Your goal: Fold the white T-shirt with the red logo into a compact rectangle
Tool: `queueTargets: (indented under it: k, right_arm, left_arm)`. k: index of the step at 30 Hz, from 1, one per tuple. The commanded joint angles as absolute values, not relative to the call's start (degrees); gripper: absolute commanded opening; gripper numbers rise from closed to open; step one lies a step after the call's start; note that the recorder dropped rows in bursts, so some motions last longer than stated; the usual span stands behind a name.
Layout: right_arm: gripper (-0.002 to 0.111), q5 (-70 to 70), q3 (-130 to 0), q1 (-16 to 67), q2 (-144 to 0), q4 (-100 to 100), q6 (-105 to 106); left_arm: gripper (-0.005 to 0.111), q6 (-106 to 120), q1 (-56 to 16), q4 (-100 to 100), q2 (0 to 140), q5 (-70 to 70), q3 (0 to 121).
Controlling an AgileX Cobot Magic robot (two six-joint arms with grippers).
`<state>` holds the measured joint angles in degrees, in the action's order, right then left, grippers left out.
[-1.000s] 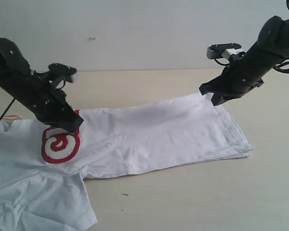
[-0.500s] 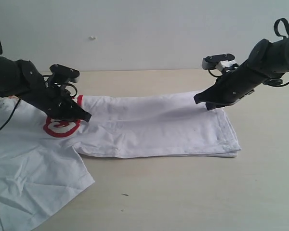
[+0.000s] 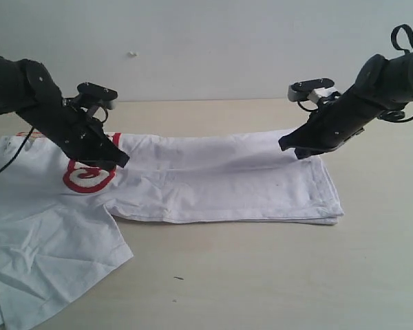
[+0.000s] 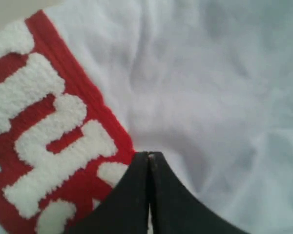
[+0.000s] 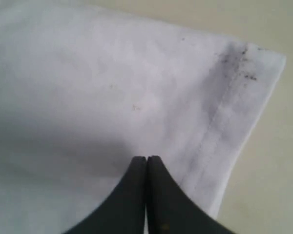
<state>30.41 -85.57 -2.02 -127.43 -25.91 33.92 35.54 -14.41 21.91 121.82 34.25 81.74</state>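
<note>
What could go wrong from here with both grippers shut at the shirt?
1. The left gripper sits shut beside the red logo on the white T-shirt; rising without opening could pull the fold apart.
2. The right gripper is shut near the hem; a tug may skew the layered edges.

The T-shirt [image 3: 220, 185] lies on the table [image 3: 296, 275] with its folded body stretched from left to right across the middle and a sleeve [image 3: 48, 254] spread toward the front left. The logo [image 3: 87, 177] sits on the shirt's left part, with the left gripper [image 3: 117, 159] on the cloth just at its right edge. The right gripper [image 3: 289, 146] meets the shirt's far right corner, near the hem.
</note>
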Motion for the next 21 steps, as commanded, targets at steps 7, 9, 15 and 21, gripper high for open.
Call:
queueTargets:
  k: [7,9,15,21]
  right_arm:
    - [0.000,32.27,-85.71,-1.99,-119.99,-24.99,31.52]
    - [0.000,32.66,-85.71,-1.99,-119.99,-24.99,31.40]
    - [0.000,34.09,-85.71,-1.99,-121.46,-27.76,31.40]
    - [0.000,34.33,-85.59,-1.99,-123.19,-28.62,31.40]
  left_arm:
    - [0.000,23.66,-17.67,4.87,103.93,43.24,71.31]
    - [0.000,18.41,-20.07,-2.84,100.87,44.86,67.24]
    - [0.000,14.07,-29.34,-3.67,93.06,46.71,54.91]
    - [0.010,10.26,-40.18,-4.08,91.72,42.57,44.79]
